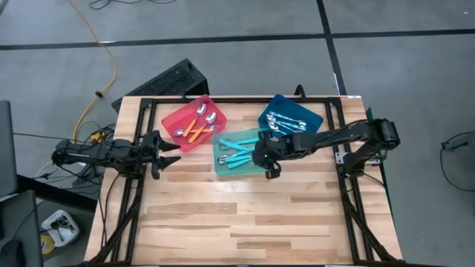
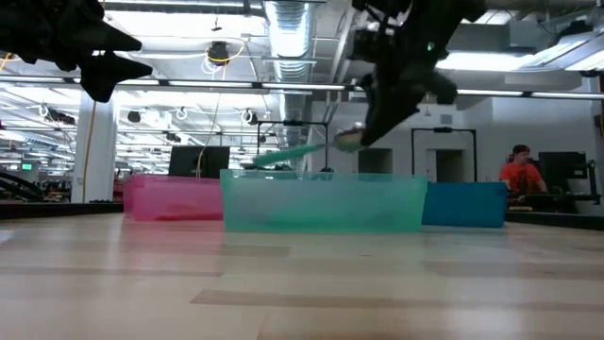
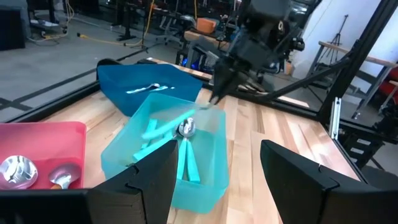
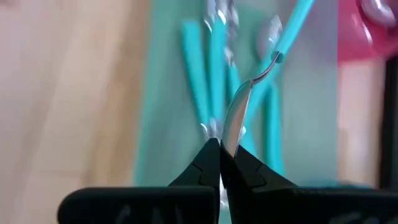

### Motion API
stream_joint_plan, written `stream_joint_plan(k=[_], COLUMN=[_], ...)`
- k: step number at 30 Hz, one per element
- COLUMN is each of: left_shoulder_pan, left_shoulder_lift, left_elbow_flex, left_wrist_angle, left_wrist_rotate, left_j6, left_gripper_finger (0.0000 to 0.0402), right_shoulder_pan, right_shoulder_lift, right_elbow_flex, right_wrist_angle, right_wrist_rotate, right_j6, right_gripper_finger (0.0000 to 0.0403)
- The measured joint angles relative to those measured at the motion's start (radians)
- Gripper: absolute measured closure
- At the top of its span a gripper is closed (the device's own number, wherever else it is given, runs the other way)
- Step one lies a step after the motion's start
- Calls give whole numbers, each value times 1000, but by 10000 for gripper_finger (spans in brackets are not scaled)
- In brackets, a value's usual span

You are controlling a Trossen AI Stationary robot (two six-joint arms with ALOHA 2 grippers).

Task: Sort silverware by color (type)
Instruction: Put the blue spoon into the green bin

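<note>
Spoon [image 4: 261, 62]: light, stiff, slick; pinched by bowl edge, over teal tray [image 1: 220, 165].
Right gripper [image 4: 221, 152]: clamped on spoon.
Left gripper [image 1: 167, 153]: part open, empty.

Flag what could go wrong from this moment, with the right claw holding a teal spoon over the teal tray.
1. The right claw pinches the teal spoon only by the edge of its metal bowl, so it could slip or swing.
2. The spoon hangs tilted above the teal tray, its handle pointing toward the red tray; a careless release might send it over the tray wall.
</note>
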Motion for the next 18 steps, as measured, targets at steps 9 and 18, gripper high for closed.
stream_joint_plan(k=[9, 18], left_shoulder_pan=[0, 0], left_shoulder_lift=[0, 1], left_elbow_flex=[0, 0], left_wrist_angle=[-1, -4], left_wrist_rotate=[3, 4], left_j6=[6, 6], left_gripper_finger=[187, 187], right_shoulder_pan=[-77, -94], right_shoulder_lift=[25, 26], right_elbow_flex=[0, 0], right_wrist_angle=[-4, -25], right_wrist_rotate=[-132, -284], right_j6=[-2, 1], right_gripper_finger=[377, 377])
